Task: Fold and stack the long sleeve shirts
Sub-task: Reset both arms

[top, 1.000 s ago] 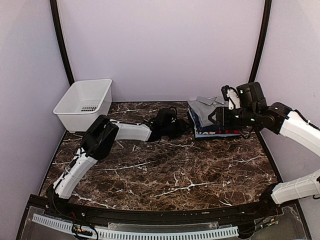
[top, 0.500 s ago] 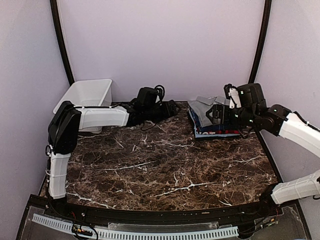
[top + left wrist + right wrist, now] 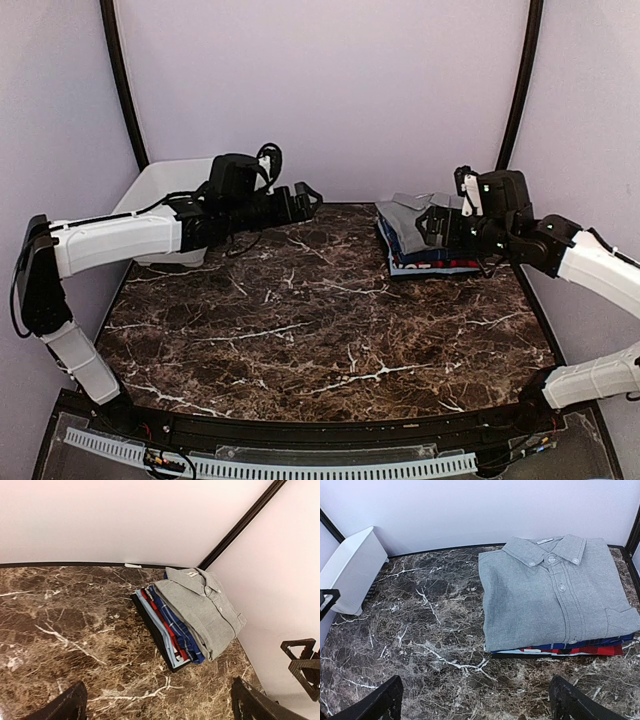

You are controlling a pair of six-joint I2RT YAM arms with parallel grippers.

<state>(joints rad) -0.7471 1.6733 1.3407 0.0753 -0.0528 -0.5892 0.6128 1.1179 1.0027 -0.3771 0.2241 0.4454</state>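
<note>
Shirts [image 3: 555, 590] stacked, grey uppermost, striped edges clearest from left wrist, left pincer [image 3: 157, 700] and right pincer [image 3: 475, 695] apart.

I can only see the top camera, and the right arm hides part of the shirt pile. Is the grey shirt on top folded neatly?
Observer: Yes. In the right wrist view the grey shirt lies flat and buttoned, with its collar and a sleeve cuff showing.
Operator: What's under it?
Observer: The left wrist view shows the pile's side: a blue plaid shirt, then a red-edged shirt.
Operator: Is the right gripper holding anything?
Observer: No. The right gripper is open and empty, short of the pile.
</note>
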